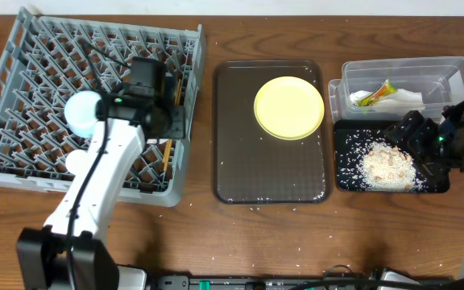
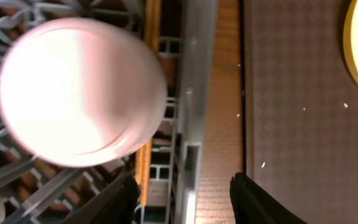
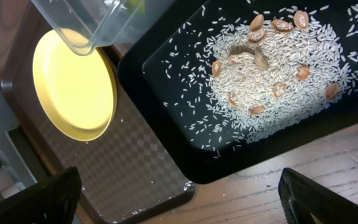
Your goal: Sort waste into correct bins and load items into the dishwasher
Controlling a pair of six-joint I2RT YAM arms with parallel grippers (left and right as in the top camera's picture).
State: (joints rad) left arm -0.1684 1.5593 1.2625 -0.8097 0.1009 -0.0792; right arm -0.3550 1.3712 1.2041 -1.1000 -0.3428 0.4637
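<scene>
Grey plastic makes up the dish rack [image 1: 31, 56] at the left, where the light blue bowl [image 1: 83, 113] and the chopsticks [image 1: 167, 151] already sit. Over its right edge the left gripper [image 2: 188, 202] points down, fingers [image 2: 126, 199] spread and empty. Next along, the yellow plate [image 1: 288, 107] lies flat on the brown tray [image 1: 248, 161], probably the item left to load: pinch its rim, tilt it upright and slot it between pegs. Farther right, the napkin [image 1: 405, 95] is in the clear tub [image 1: 449, 68] and the rice [image 1: 387, 165] in the black tray [image 1: 349, 184]. The right gripper [image 3: 185, 199] hangs above, fingers parted, holding nothing.
</scene>
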